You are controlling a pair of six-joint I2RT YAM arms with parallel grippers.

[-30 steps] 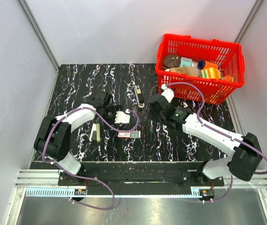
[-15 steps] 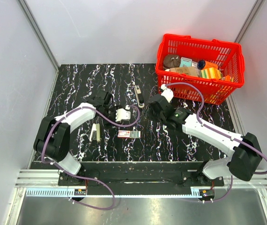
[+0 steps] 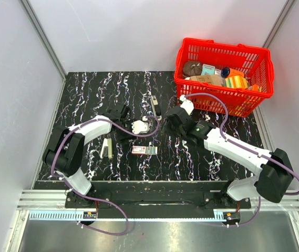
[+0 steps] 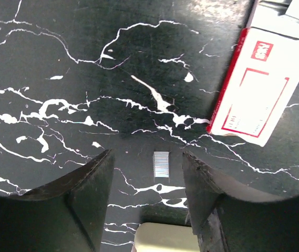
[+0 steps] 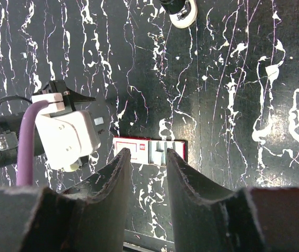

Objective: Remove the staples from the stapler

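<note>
The stapler (image 3: 156,107) lies near the middle of the desk (image 3: 86,89), slightly toward the far edge. The left hand (image 4: 146,155) is spread wide and empty, and a short strip of staples (image 4: 161,167) lies on the desk between its fingers. The staple box (image 3: 144,150) sits closer to the near edge. The right hand (image 5: 148,152) — narrow gap, holding nothing — hangs just beside the stapler.

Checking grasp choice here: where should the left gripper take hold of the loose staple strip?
Pinch the staple strip across its narrow sides, coming straight down: it lies flat on the table, lengthwise between the open fingers of the left gripper.
</note>
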